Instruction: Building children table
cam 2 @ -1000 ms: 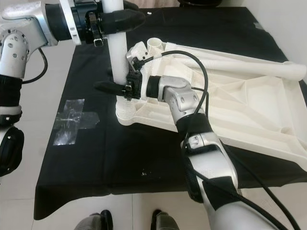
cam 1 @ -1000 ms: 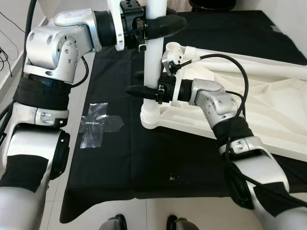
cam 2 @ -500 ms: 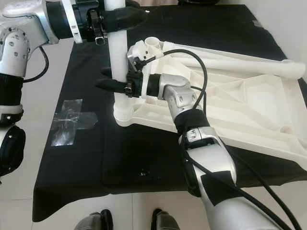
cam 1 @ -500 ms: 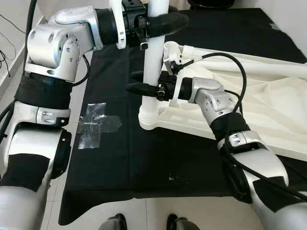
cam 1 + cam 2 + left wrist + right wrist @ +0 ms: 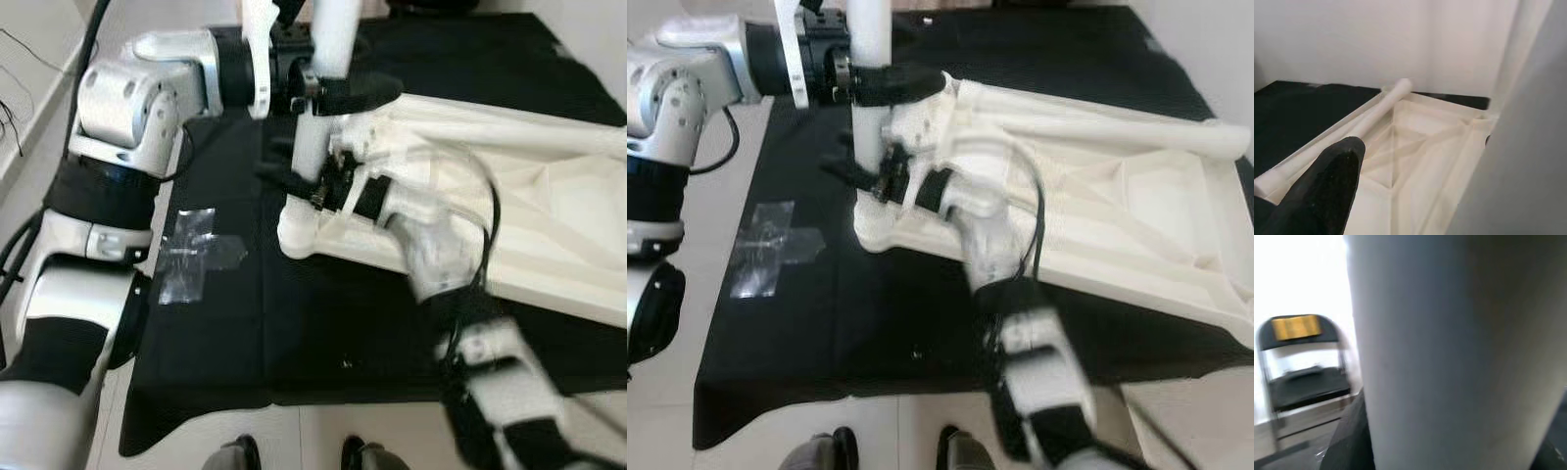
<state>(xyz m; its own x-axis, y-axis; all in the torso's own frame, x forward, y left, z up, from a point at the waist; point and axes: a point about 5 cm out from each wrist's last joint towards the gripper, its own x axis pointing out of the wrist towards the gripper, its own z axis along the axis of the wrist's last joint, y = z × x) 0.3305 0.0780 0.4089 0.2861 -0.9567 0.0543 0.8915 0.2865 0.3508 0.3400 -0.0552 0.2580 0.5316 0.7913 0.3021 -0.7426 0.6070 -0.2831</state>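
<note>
White plastic table leg (image 5: pixel 318 117) is standing upright over the tabletop's corner socket (image 5: pixel 297 233), and I'm clamping it with the left gripper (image 5: pixel 328 88) high and the right gripper (image 5: pixel 299 181) low.

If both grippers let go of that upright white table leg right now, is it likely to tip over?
Possibly. The table leg is tall and narrow, so it may topple unless seated in the upturned tabletop. It looks like stiff, smooth plastic, and would probably roll on the black cloth.

Clear tape patch (image 5: pixel 196 255) on a black tablecloth; a black folding chair (image 5: pixel 1300 367).
</note>
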